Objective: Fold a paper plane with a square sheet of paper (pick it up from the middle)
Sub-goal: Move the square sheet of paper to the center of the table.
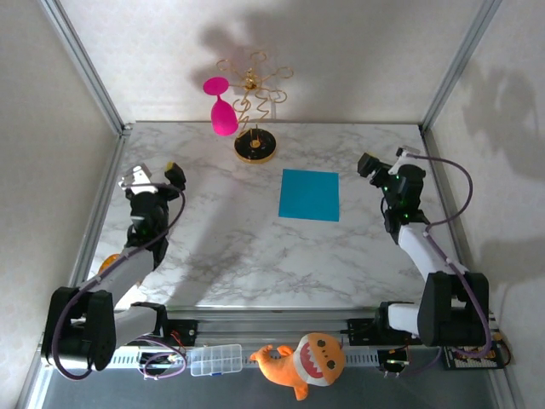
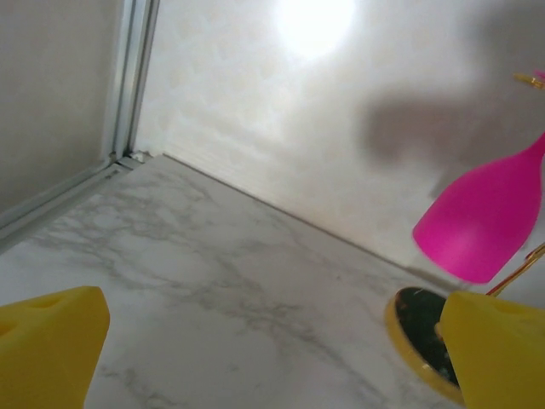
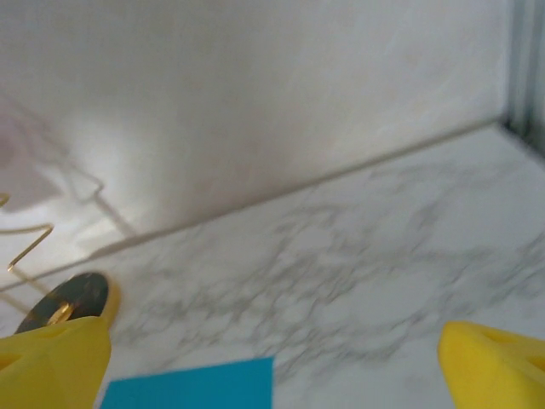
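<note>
Sheet status: square sheet of paper [image 1: 309, 194] lies flat and unfolded on the table [image 1: 255, 247], near the gold stand [image 1: 255, 146], to its right and a little toward the arm bases. Left hand [image 1: 155, 175] is well left of the stand, fingers wide apart, empty. Right hand [image 1: 387, 162] is well right of the stand, past the sheet, fingers wide apart, empty. Pink goblet [image 1: 223, 115] hangs inverted at the stand's left side.
</note>
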`<control>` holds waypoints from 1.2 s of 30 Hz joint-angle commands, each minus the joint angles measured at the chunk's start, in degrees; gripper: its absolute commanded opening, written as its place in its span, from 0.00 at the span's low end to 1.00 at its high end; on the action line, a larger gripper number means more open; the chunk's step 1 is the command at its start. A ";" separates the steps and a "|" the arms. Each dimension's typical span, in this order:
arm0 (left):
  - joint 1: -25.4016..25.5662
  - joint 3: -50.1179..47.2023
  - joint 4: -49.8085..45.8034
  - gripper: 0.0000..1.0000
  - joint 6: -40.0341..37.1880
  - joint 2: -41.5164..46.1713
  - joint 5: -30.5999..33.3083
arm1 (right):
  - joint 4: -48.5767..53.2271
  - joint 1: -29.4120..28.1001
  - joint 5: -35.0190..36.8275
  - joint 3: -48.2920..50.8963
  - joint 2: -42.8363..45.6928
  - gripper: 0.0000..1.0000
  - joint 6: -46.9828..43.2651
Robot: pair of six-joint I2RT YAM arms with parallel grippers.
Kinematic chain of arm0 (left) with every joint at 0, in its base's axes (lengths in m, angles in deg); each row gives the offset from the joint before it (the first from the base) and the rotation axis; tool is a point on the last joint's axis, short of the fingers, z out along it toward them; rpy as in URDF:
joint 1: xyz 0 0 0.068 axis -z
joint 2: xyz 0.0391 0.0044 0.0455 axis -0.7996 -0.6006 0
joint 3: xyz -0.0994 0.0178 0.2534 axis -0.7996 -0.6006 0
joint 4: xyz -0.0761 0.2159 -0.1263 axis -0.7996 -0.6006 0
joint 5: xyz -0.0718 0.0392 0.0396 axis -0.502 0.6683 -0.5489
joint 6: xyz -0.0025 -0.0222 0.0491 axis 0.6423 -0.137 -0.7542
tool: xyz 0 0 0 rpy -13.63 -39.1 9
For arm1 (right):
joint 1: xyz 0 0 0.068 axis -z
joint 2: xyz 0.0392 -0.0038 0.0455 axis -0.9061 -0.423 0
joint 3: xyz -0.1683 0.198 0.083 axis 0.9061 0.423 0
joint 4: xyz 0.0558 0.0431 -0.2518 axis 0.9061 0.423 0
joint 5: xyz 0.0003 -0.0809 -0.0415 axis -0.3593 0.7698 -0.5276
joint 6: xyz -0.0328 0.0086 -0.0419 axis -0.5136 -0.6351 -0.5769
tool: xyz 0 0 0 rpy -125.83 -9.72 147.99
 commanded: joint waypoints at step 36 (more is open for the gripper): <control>12.28 17.67 -21.37 0.99 18.82 -25.31 -26.84 | 31.10 -23.58 -2.35 -24.69 -39.80 0.83 22.14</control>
